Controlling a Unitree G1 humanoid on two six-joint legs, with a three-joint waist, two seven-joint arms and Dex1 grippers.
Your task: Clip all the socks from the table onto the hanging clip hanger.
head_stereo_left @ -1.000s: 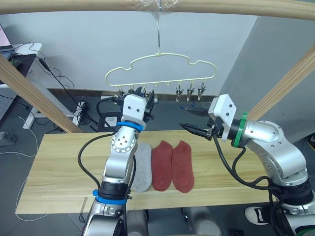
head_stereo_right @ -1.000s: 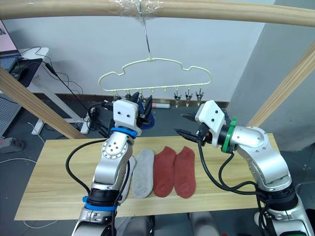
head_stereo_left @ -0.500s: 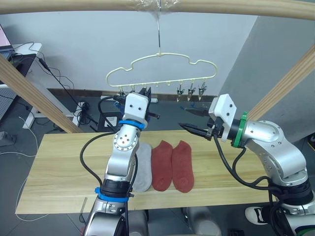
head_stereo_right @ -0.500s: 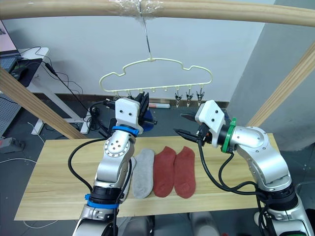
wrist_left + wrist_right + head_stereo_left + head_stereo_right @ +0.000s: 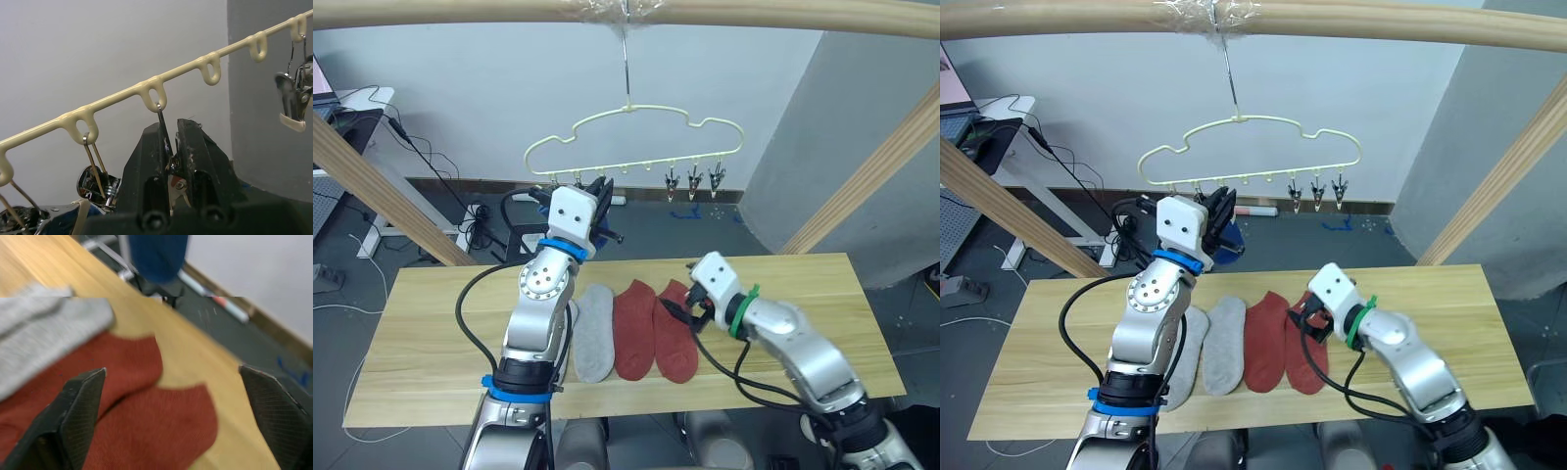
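Note:
The pale yellow clip hanger [image 5: 631,113] hangs from a hook under the wooden rail. My left gripper [image 5: 168,129] is raised to its left side and shut on a grey metal clip [image 5: 161,117]. A blue sock [image 5: 1225,248] hangs just behind that gripper. On the table [image 5: 431,323] lie a light grey sock [image 5: 595,333] and two rust red socks [image 5: 633,328] [image 5: 674,338] side by side. A second grey sock [image 5: 1183,357] is partly hidden behind my left arm. My right gripper [image 5: 171,372] is low over the red socks, open, holding nothing.
A thick wooden rail [image 5: 509,10] spans the top, with slanted wooden posts at the left [image 5: 372,186] and right [image 5: 871,176]. Three free clips [image 5: 692,181] hang on the hanger's right side. A desk and cables [image 5: 372,108] stand behind on the left.
My right arm has dropped from beside the hanger down to the table, over the red socks. My left gripper stays up at the clip.

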